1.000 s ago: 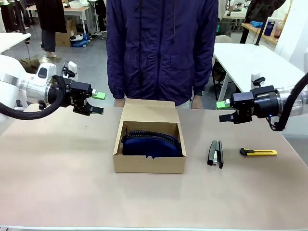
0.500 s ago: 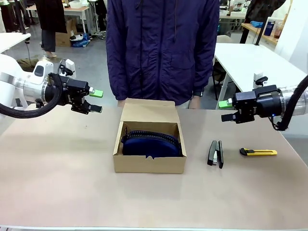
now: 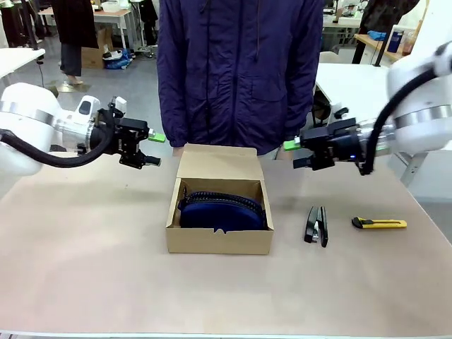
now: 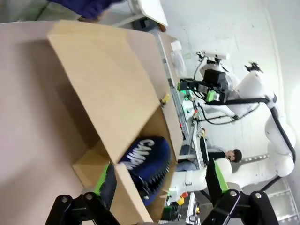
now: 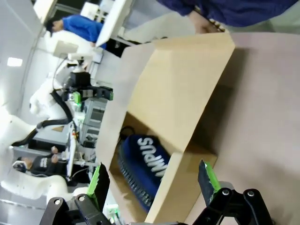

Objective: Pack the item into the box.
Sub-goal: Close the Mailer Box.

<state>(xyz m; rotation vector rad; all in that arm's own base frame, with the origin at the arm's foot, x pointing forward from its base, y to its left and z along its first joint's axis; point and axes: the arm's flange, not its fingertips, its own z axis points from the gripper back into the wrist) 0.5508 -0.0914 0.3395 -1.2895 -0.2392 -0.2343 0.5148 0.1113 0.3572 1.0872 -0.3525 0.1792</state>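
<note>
My right gripper (image 5: 152, 180) is open, green pads wide apart, facing the box (image 5: 183, 89) on the table (image 5: 262, 117). Lid up. Pouch (image 5: 143, 161) lies inside, white lettering showing. Person's hand (image 5: 202, 26) near the lid's far edge. Left gripper (image 5: 91, 92) beyond the box.

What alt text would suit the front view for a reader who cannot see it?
An open cardboard box sits mid-table with a navy zippered pouch inside, its lid upright. The left gripper and right gripper hover open on either side of it, empty. A black stapler and yellow utility knife lie right of the box; a person stands behind.
</note>
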